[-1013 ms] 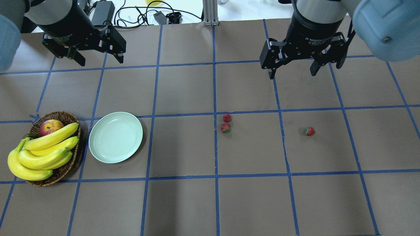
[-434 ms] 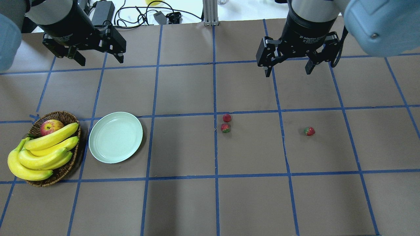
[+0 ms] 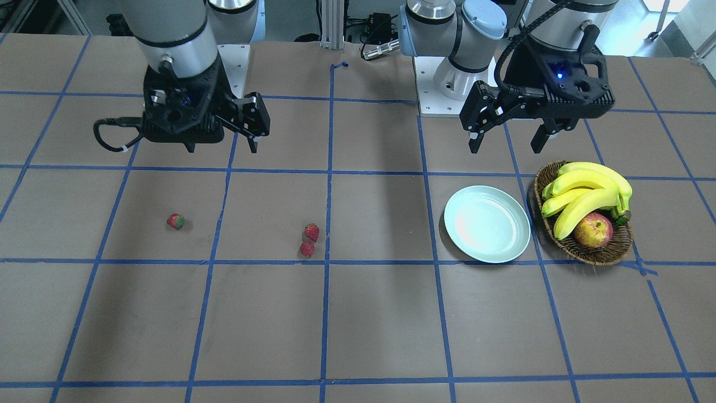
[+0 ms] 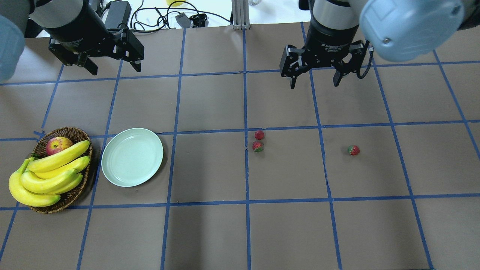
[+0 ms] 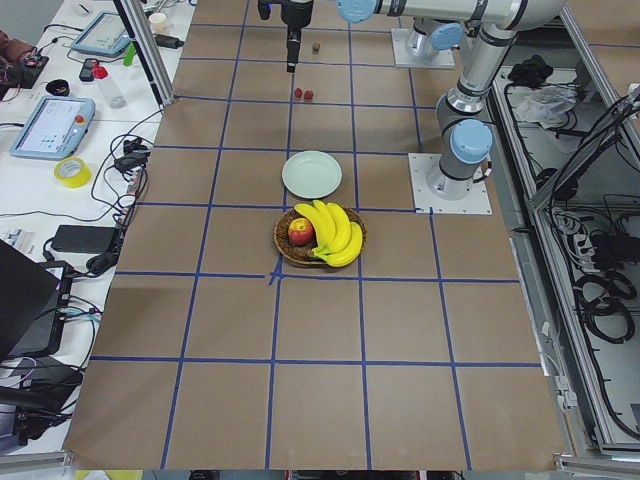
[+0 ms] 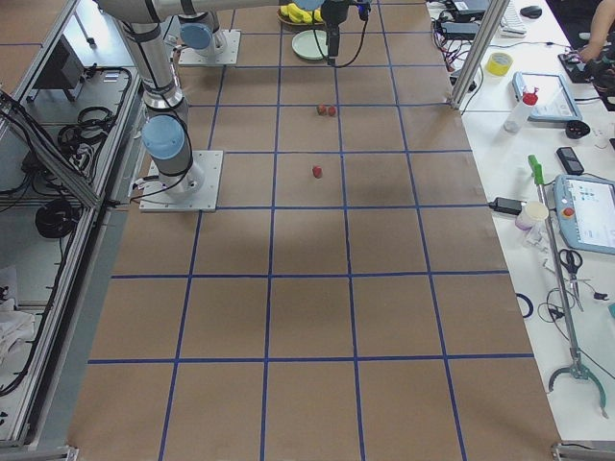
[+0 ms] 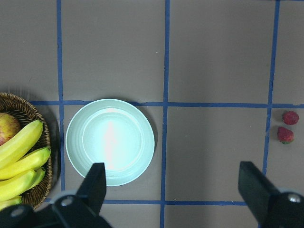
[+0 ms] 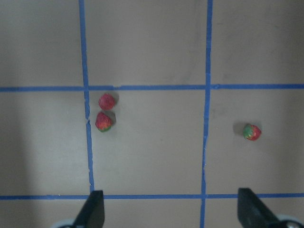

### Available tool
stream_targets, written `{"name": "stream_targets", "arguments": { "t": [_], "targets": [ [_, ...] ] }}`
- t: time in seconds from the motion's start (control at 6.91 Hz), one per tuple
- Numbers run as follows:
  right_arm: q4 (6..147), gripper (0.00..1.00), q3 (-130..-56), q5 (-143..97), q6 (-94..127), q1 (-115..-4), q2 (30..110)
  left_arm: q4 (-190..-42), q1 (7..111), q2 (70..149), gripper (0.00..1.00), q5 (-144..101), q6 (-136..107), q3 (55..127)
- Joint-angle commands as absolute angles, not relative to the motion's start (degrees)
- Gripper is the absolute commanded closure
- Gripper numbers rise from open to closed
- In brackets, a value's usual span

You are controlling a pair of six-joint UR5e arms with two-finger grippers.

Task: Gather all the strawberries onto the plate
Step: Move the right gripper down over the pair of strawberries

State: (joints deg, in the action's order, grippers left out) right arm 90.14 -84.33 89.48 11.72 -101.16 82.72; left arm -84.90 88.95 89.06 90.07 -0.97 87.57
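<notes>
Small red strawberries (image 4: pixel 259 135) lie well right of the round pale-mint plate (image 4: pixel 132 157). The right gripper (image 4: pixel 314 85) hovers on their far side, wide open and empty, seemingly lining up a pick. The left gripper (image 4: pixel 116 71), equally open and empty, hangs beyond the plate.

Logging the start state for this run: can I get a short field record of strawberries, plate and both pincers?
plate: empty, beside basket
pair of strawberries: on table, close together
lone strawberry: on table, right arm's side
left pincer: open, empty
right pincer: open, empty
</notes>
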Motion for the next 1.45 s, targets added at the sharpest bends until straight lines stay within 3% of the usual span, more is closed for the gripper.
{"name": "stream_targets", "arguments": {
  "t": [0.0, 0.58, 0.87, 1.01, 1.3],
  "targets": [
    [97.4, 0.0, -85.1, 89.5, 20.7, -107.8, 75.3, -84.9, 88.9, 88.7, 0.0, 90.1, -1.0, 87.6],
    [124.1, 0.0, -95.1, 88.9, 23.7, -109.0, 60.9, -84.9, 88.9, 88.9, 0.0, 90.2, -1.0, 87.8],
    [125.9, 0.02, -98.4, 89.1, 23.7, -109.1, 59.9, -84.9, 88.8, 88.9, 0.0, 90.2, -1.0, 87.7],
    [126.0, 0.14, -99.1, 89.1, 23.7, -109.0, 59.8, -84.9, 88.9, 88.9, 0.0, 90.1, -1.0, 87.7],
    [126.0, 0.5, -99.4, 89.4, 23.7, -109.0, 59.7, -85.0, 88.9, 88.7, 0.0, 90.2, -1.0, 87.7]
  ]
}}
